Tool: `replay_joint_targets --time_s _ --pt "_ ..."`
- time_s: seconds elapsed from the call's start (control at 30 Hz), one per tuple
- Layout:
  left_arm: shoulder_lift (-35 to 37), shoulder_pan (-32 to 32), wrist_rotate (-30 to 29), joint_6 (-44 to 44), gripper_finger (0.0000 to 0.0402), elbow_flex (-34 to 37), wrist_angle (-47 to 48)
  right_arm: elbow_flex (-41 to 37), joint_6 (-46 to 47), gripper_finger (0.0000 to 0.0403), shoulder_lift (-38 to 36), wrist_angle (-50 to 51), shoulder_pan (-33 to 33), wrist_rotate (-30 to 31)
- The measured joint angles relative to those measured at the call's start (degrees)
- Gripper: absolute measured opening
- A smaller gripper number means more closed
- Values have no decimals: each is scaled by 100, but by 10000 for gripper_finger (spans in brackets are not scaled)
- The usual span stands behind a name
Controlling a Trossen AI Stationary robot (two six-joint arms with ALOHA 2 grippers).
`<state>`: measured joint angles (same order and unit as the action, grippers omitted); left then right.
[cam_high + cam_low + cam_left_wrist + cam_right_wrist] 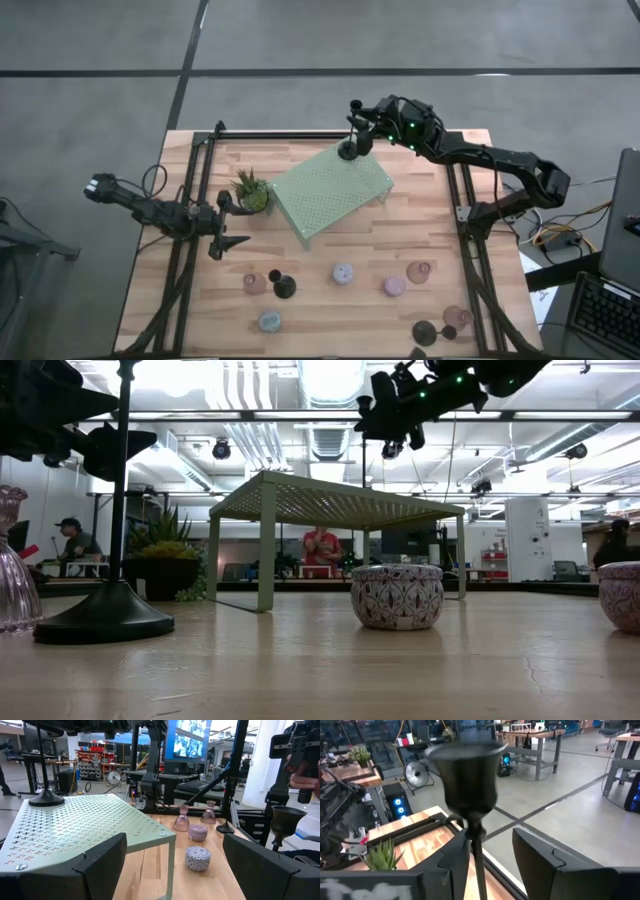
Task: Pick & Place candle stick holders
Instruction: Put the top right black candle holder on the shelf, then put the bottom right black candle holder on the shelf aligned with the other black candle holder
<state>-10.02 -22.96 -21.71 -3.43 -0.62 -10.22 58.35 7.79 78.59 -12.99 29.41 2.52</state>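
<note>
High view: right gripper (366,133) sits at the black candle stick holder (349,150) standing on the far corner of the perforated green stand (330,193), fingers parted around the stem, not clamped. Risk: withdrawing off-axis could clip the stem and topple it off the edge. Left gripper (228,222) waits open near the potted plant (251,190).

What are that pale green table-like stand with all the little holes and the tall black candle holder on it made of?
The pale green perforated stand looks like sheet metal with a matte painted coat: thin, evenly punched, bent at the edges, screwed at the corners. The slim black candle stick holder on it, between the right gripper fingers, seems dark metal with a dull sheen, though painted wood can't be ruled out.
</note>
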Motion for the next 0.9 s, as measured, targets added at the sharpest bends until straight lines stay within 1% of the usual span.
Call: replay_joint_targets --time_s 0.2,0.43,0.5,0.7,0.8,0.9 --pt "0 0 0 1 335 0 0 0 146 166 -325 713 -4 -2" --pt "2 0 0 1 335 0 0 0 177 176 -822 1655 -112 -75" --pt "0 -1 0 0 335 -2 -1 0 173 175 -1005 1842 -148 -327" --pt "1 0 0 0 335 0 0 0 89 165 -1606 2462 -304 -1350" --pt "0 0 0 1 335 0 0 0 -261 159 -1932 2804 -413 -1892" --pt "0 0 0 1 335 -2 0 0 -662 153 -2288 3274 -498 -2578"
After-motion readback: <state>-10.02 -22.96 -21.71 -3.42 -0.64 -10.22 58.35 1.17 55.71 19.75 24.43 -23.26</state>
